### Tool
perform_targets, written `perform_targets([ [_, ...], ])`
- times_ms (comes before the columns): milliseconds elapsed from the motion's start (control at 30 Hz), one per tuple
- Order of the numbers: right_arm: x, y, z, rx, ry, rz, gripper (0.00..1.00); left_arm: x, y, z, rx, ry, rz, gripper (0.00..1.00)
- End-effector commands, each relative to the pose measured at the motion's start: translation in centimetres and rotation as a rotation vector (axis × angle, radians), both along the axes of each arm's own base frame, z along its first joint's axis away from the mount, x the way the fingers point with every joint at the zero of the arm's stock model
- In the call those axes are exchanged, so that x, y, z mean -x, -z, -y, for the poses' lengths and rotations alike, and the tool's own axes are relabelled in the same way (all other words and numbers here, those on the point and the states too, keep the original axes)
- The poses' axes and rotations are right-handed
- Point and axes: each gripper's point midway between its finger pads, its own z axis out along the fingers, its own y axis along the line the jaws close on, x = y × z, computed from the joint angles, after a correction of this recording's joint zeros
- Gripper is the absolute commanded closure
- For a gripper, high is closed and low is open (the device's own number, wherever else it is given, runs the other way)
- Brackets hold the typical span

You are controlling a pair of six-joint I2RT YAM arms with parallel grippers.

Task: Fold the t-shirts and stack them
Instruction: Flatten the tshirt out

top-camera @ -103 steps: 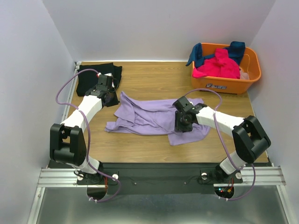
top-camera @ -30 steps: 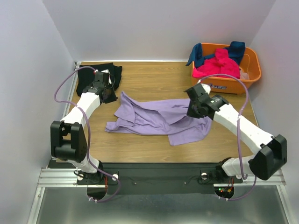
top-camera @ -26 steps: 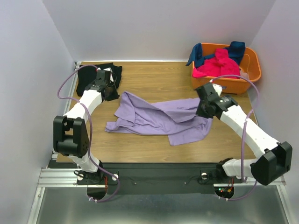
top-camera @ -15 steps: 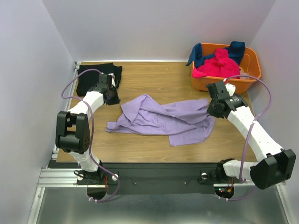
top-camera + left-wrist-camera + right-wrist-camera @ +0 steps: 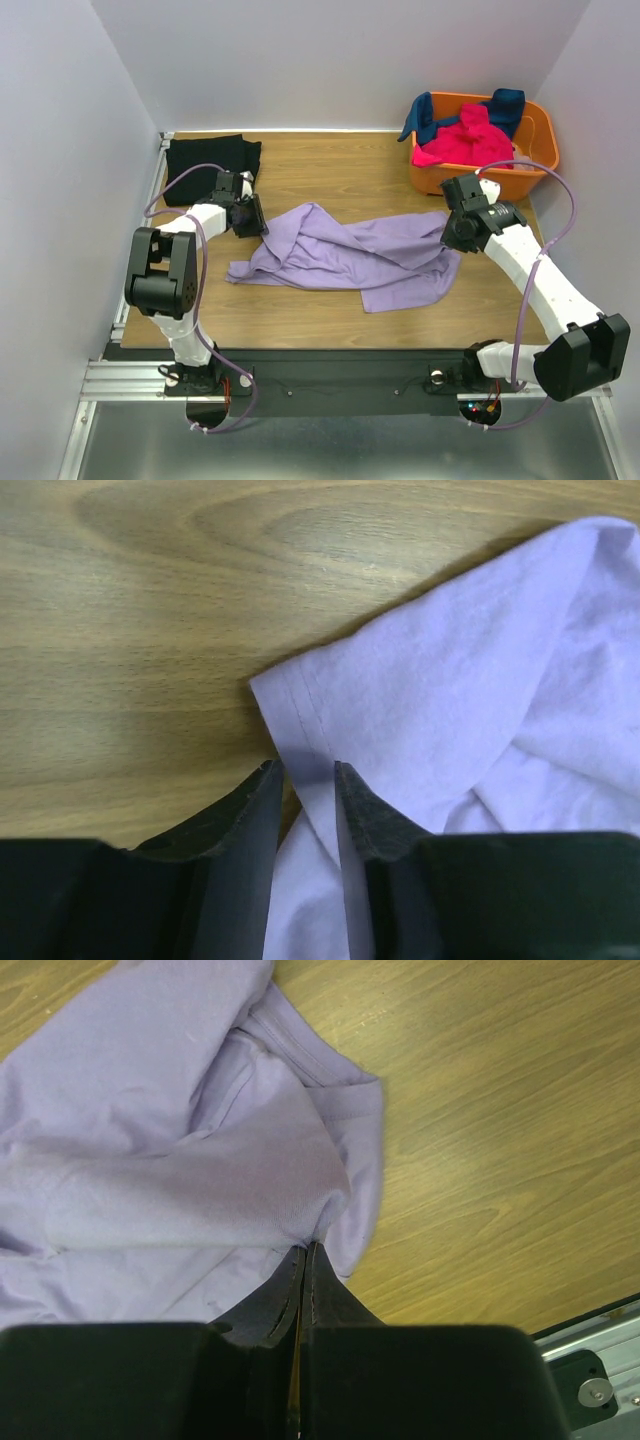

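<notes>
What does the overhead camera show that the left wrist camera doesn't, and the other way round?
Only the overhead view shows the orange basket holding the pink shirt and teal shirt, the black shirt in the far left corner, and the right gripper at the lavender shirt's right end. Only the left wrist view shows the stitched hem of that shirt's corner, lying between the left gripper's parted fingers. Both show the lavender shirt, the wooden table and the left gripper.
</notes>
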Motion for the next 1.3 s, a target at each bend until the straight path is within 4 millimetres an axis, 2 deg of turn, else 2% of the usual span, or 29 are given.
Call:
perform_targets([
  [0,-1.1,-2.4,-0.2,-0.026,0.008,0.077,1.00,-1.7,-0.4,0.1,0.017,-0.029,0.035,0.55],
  [100,-0.8,-2.4,-0.1,-0.029,0.010,0.081,1.00,-2.0,0.0,-0.4,-0.004,-0.066,0.030,0.54],
  [333,-0.4,-2.2,-0.2,-0.041,0.003,0.079,0.99,-3.2,-1.1,-1.4,-0.035,-0.142,0.072,0.52],
  [500,-0.6,-2.2,-0.5,-0.046,-0.012,0.071,1.00,-3.8,-0.1,-1.6,-0.051,-0.153,0.060,0.51],
  [967,-1.2,-1.7,-1.2,-0.068,-0.026,0.063,1.00,-4.6,0.7,-0.6,-0.015,-0.122,0.049,0.50],
  [1033,-1.2,-1.7,-1.2,-0.069,-0.028,0.064,1.00,-4.6,1.0,-0.3,-0.005,-0.118,0.042,0.54],
  [1100,-1.2,-1.7,-1.2,-0.067,-0.025,0.063,1.00,-4.4,1.3,-0.1,0.002,-0.113,0.031,0.68],
  [1133,-1.3,-1.8,-1.2,-0.069,-0.024,0.066,1.00,-4.3,1.4,0.0,0.004,-0.109,0.027,0.77],
  [1167,-1.3,-1.8,-1.2,-0.067,-0.023,0.067,1.00,-4.3,1.5,0.0,0.005,-0.111,0.025,1.00],
  [1267,-1.4,-1.8,-1.2,-0.070,-0.020,0.069,1.00,-4.1,1.4,0.1,0.012,-0.108,0.023,1.00],
])
